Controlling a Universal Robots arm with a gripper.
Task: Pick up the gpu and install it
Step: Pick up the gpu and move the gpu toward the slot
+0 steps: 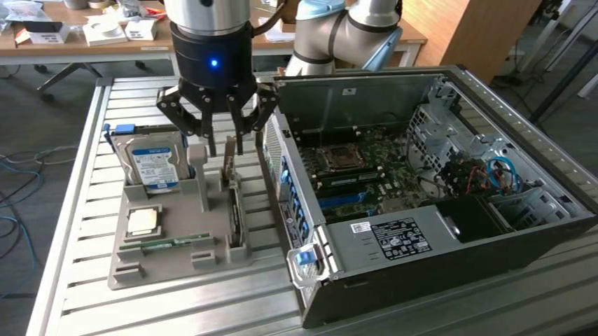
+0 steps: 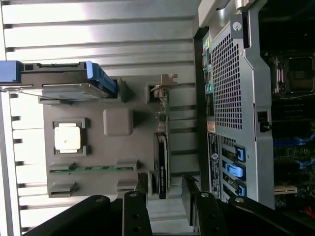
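Robotics lab or test workshop, by the look of it. Centre: slatted aluminium bench (image 1: pixel 187 308). On it, at 3 o'clock, an open PC tower (image 1: pixel 467 276) w/ mainboard exposed. At 8 o'clock, a grey parts fixture (image 1: pixel 168 269) holding loose comp. components. Industrial robot arm (image 1: pixel 327 35) stands at 12 o'clock behind the bench. Further back, 11 o'clock: wooden desk (image 1: pixel 56 50) cluttered w/ small boxes (image 1: pixel 103 31). Cables (image 1: pixel 19 164) trail over the grey floor at 9 o'clock. Wood-panel cabinet (image 1: pixel 467 28) at 1 o'clock.
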